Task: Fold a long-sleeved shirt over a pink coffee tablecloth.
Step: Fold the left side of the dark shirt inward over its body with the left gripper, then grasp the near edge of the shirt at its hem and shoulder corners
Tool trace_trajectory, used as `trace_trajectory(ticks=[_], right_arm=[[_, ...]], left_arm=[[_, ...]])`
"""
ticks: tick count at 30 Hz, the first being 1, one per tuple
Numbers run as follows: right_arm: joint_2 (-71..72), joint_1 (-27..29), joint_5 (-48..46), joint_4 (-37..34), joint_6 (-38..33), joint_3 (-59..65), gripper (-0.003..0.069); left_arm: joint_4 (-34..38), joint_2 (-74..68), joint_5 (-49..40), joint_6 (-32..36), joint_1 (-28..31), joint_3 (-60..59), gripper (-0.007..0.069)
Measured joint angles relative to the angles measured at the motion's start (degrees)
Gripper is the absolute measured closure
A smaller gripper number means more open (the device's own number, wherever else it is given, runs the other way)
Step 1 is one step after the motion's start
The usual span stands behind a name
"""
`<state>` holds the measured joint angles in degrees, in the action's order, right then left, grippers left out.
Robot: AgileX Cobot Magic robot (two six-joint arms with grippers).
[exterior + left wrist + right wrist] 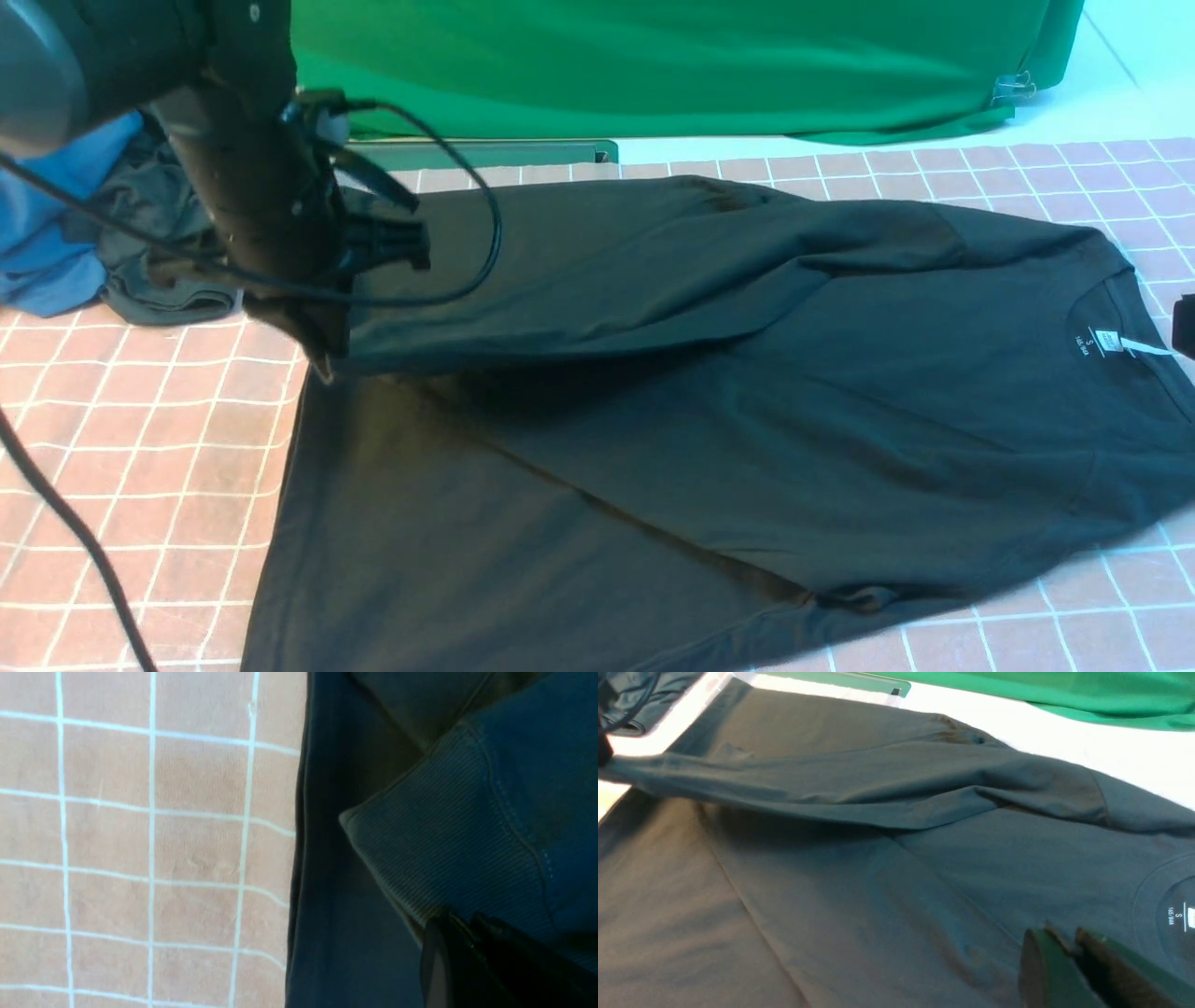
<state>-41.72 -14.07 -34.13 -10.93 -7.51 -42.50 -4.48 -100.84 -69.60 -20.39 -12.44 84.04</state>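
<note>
The black long-sleeved shirt (pixel 747 392) lies spread on the pink coffee tablecloth (pixel 140 448), its round neck and white size label (pixel 1106 341) at the right. One long sleeve (pixel 607 280) is pulled leftwards across the body and hangs lifted off it. My left gripper (pixel 322 359) is shut on that sleeve's ribbed cuff (pixel 444 849), just over the shirt's hem edge. In the left wrist view the left gripper (pixel 460 917) pinches the cuff. My right gripper (pixel 1062 933) hovers over the chest near the collar, part open and holding nothing; in the front view only a dark part of it (pixel 1186 325) shows.
A bright green cloth (pixel 672 56) hangs behind the table. A blue garment (pixel 47 233) and a smaller dark grey-green garment (pixel 149 252) are heaped at the far left. A black cable (pixel 75 541) trails over the cloth at the near left.
</note>
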Motion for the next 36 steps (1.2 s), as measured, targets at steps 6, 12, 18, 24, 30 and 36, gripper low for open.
trace_trajectory(ticks=[6, 12, 18, 24, 30, 36], right_arm=[[0.0, 0.0, 0.0, 0.19, 0.0, 0.0, 0.0537], [0.0, 0.0, 0.0, 0.24, 0.0, 0.0, 0.0536], [0.0, 0.0, 0.0, 0.3, 0.0, 0.0, 0.0536], [-0.47, 0.0, -0.69, 0.37, 0.43, 0.0, 0.0536], [-3.75, 0.0, -5.85, 0.37, 1.43, 0.0, 0.0549], [-11.14, 0.0, -8.6, 0.37, 1.49, 0.0, 0.0609]], left_arm=[[-2.29, 3.36, -0.06, -1.6, -0.05, -2.46, 0.0599], [-2.47, 3.83, -0.11, -1.97, -0.05, -4.78, 0.0599], [-1.08, 3.78, -0.21, -1.72, -0.05, -6.66, 0.0596], [5.3, 5.49, 0.14, 2.51, -0.35, -7.9, 0.0596], [5.77, 14.11, 1.29, -0.7, -4.3, -17.66, 0.0596], [6.82, 23.57, 3.42, -6.52, -6.99, -35.06, 0.0592]])
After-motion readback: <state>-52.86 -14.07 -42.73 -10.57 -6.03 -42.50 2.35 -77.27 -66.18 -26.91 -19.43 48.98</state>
